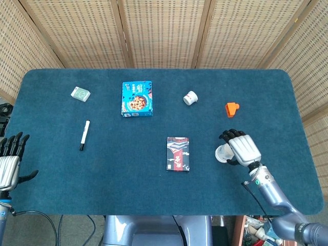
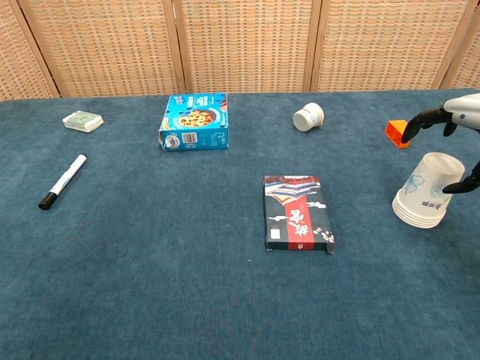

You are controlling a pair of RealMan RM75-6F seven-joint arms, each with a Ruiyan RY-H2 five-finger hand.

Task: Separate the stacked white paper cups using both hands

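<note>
The stack of white paper cups (image 1: 223,153) (image 2: 427,192) stands upside down on the blue table, right of the middle. My right hand (image 1: 241,148) (image 2: 459,117) reaches over it from the right. Its fingers (image 2: 421,124) curve above the top of the stack. The thumb (image 2: 463,184) lies at the stack's right side, and I cannot tell if it touches. The hand has not closed around the cups. At the table's front left edge my left hand (image 1: 9,163) hovers with fingers spread, holding nothing; the chest view does not show it.
A black-and-red box (image 1: 177,153) lies left of the stack. An orange block (image 1: 232,108) sits behind it. Further back lie a small white cup on its side (image 1: 190,98), a blue box (image 1: 137,98), a green pack (image 1: 80,93) and a marker (image 1: 84,135).
</note>
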